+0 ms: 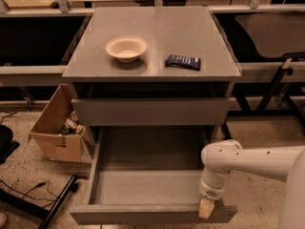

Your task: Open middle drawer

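Observation:
The middle drawer (152,213) of the grey cabinet is pulled far out toward the camera. Its shallow grey box interior (147,185) is open to view and holds nothing. My gripper (206,208) hangs from the white arm (248,161) that comes in from the right. It sits at the top edge of the drawer's front panel, near its right end. A closed grey drawer front (151,111) lies above the open drawer. Anything below the open drawer is hidden.
On the cabinet top (152,61) stand a cream bowl (126,48) and a dark blue packet (182,61). A cardboard box (57,128) with clutter sits on the floor to the left. A black stand base and cables (33,202) lie at the lower left.

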`<state>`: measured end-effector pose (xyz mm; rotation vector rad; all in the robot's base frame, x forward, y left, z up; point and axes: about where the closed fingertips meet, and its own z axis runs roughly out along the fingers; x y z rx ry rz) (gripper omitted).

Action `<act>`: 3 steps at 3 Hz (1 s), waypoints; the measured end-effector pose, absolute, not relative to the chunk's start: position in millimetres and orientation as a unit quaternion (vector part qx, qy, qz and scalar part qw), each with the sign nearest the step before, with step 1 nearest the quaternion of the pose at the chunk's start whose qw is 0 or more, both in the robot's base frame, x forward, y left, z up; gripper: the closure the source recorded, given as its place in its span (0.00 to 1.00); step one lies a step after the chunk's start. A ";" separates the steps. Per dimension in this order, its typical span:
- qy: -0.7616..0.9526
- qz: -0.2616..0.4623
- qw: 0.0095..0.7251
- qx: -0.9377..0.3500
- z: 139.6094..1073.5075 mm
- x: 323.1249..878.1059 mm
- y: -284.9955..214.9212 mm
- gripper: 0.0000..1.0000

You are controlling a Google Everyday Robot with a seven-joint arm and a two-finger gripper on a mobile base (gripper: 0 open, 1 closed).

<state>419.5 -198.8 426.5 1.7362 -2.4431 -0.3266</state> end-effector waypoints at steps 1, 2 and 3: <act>-0.821 -0.116 0.048 0.557 432.2 411.7 -191.3 1.00; -0.832 -0.140 0.059 0.533 428.3 368.3 -199.8 1.00; -0.832 -0.140 0.059 0.533 428.3 369.2 -199.6 1.00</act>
